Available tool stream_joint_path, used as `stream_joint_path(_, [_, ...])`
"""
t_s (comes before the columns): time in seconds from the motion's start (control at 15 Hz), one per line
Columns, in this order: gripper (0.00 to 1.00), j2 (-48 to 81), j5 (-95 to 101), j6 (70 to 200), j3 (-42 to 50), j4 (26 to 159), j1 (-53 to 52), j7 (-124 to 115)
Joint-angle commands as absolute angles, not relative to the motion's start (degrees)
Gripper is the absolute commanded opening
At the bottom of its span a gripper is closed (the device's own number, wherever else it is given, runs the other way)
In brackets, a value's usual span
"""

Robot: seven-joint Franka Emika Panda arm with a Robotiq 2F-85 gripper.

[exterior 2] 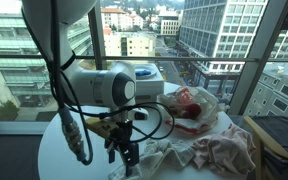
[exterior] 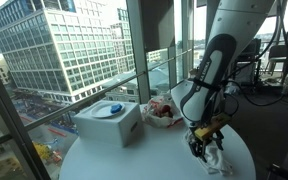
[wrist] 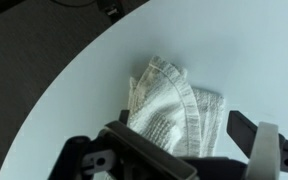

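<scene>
— What do you have in front of you, starting from the left?

— On the left of the round table in an exterior view you have a white box with a small blue object lying on its top. Just to its right sits a clear bag with something red inside, close to the window glass. Furthest right, near the table's edge, your gripper hangs pointing down over a crumpled cloth.

— And the pincer, is it gripping that cloth?

— No, it is released. In the wrist view your gripper has its jaws spread wide, one at each lower corner, and the cloth lies bunched on the white tabletop between and ahead of them, pale with ribbed bands along its folds. Nothing is pinched.

— Are the tips touching the fabric?

— Hard to say. In an exterior view the gripper stands low at the near-left end of the cloth, but it is too small and dark there to tell contact from a small gap. The clear bag sits behind the cloth, just beside it.
</scene>
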State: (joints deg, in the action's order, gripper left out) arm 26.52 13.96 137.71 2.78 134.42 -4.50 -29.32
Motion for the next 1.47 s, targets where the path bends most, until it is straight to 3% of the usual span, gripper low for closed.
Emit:
stream_joint_path(0.0, [1.00, 28.9, 11.6, 141.9, 4.1, 134.3, -5.0, -26.7])
stream_joint_path(0.8, [1.00, 39.3, 2.8, 139.0, 6.3, 124.8, -4.3, -26.5])
stream_joint_path(0.87, [0.75, 39.6, 2.2, 138.7, 6.3, 124.4, -4.2, -26.1])
stream_joint_path(1.0, [0.66, 39.7, 1.7, 137.6, 6.7, 123.8, -4.7, -26.4])
stream_joint_path(1.4, [0.21, 36.9, 2.2, 134.5, 6.9, 125.2, -5.4, -26.7])
